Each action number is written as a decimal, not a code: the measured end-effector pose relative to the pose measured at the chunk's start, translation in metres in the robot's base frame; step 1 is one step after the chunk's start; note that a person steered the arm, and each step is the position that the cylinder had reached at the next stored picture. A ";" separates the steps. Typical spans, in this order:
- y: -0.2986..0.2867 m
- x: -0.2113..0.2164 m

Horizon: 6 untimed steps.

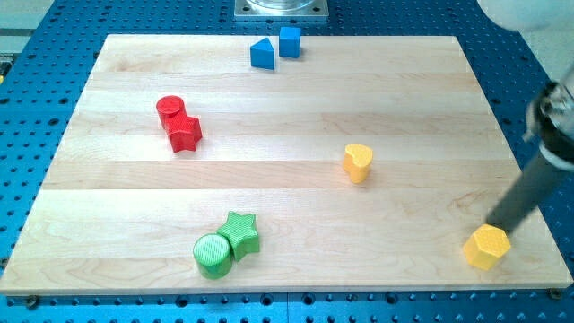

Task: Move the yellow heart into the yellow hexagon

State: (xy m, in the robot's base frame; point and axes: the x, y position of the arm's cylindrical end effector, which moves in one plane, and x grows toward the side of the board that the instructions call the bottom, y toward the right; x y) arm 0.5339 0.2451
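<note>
The yellow heart (pixel 358 162) sits right of the board's centre. The yellow hexagon (pixel 487 247) lies near the bottom right corner of the wooden board (pixel 287 90). My rod comes in from the view's right and slants down to the left. My tip (pixel 491 224) ends right at the top edge of the yellow hexagon, apparently touching it. The heart is far to the upper left of the tip.
A red cylinder (pixel 169 109) and a red star (pixel 185 132) touch at the left. A blue triangular block (pixel 262 55) and a blue cube (pixel 290 41) sit at the top. A green cylinder (pixel 213 255) and green star (pixel 240 234) touch at the bottom.
</note>
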 end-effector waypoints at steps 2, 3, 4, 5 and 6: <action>-0.151 -0.109; -0.190 -0.059; -0.114 -0.010; -0.165 -0.028; -0.203 -0.060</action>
State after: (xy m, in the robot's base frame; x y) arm 0.4741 0.0416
